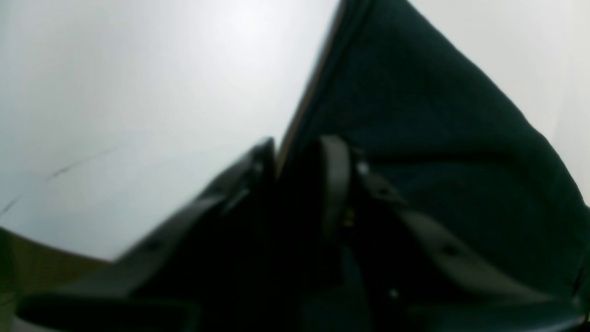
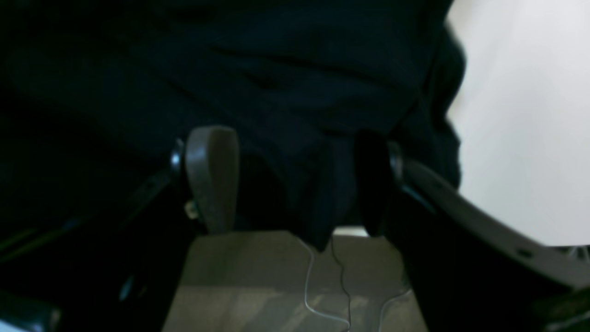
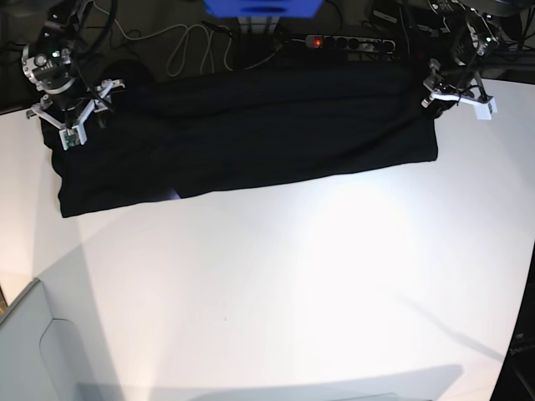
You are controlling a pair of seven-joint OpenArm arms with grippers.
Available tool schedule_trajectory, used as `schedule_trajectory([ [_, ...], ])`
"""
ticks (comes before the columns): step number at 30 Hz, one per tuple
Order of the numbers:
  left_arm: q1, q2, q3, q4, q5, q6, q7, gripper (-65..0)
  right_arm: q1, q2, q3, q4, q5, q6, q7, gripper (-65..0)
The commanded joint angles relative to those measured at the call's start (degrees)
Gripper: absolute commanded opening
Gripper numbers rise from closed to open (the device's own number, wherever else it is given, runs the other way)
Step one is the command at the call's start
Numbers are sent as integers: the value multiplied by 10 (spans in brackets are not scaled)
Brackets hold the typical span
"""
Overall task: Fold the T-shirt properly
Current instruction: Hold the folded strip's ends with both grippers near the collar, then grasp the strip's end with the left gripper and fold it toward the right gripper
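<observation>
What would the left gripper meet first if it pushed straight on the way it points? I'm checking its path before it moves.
Most likely the T-shirt itself: dark cloth already sits between the left gripper fingers and stretches on ahead. The white table lies beyond, beside it. Blur leaves depth uncertain.

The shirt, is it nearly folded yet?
Not yet. The shirt lies as a long black band across the far side of the table, so one lengthwise fold looks done. The left pincer pinches one end. The right pincer is open around cloth at the other end. Folding the band's ends in to make a small stack is left.
</observation>
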Motion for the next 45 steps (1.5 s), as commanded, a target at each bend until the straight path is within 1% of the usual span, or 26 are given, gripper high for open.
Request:
schedule_trajectory([
  [1, 2, -3, 0, -4, 11, 3, 15, -536, 3, 4, 3, 9, 6, 6, 14, -269],
  [4, -4, -1, 1, -13, 11, 3, 15, -545, 2, 4, 3, 9, 6, 6, 13, -269],
  [10, -6, -4, 41, -9, 11, 3, 15, -549, 1, 4, 4, 11, 6, 6, 12, -269],
  [11, -6, -4, 45, -9, 11, 2, 15, -557, 0, 4, 4, 11, 6, 6, 12, -269],
  [12, -6, -4, 49, -9, 11, 2, 15, -579, 0, 4, 4, 11, 6, 6, 12, -269],
  [14, -6, -4, 51, -8, 11, 2, 15, -650, 0, 4, 4, 11, 6, 6, 12, -269],
  [19, -4, -5, 48, 2, 8, 2, 16, -650, 0, 4, 4, 11, 6, 6, 12, -269],
  [26, 18, 2, 46, 126, 6, 4, 11, -650, 4, 4, 3, 8, 6, 6, 15, -262],
  [28, 16, 3, 49, 150, 6, 6, 14, -650, 18, 4, 3, 7, 6, 6, 12, -267],
  [33, 14, 28, 49, 204, 9, 7, 15, -650, 35, 5, 6, -29, 6, 6, 12, -267],
  [36, 14, 50, 55, 235, 9, 7, 16, -650, 38, 8, 6, -45, 6, 6, 16, -268],
  [37, 14, 57, 66, 242, 10, 7, 16, -650, 38, 8, 5, -46, 6, 6, 16, -268],
  [42, 16, 64, 133, 249, 10, 7, 16, -650, 44, 8, 5, -48, 6, 6, 15, -268],
  [45, 16, 64, 192, 249, 10, 8, 14, -650, 45, 8, 4, -48, 5, 6, 15, -268],
])
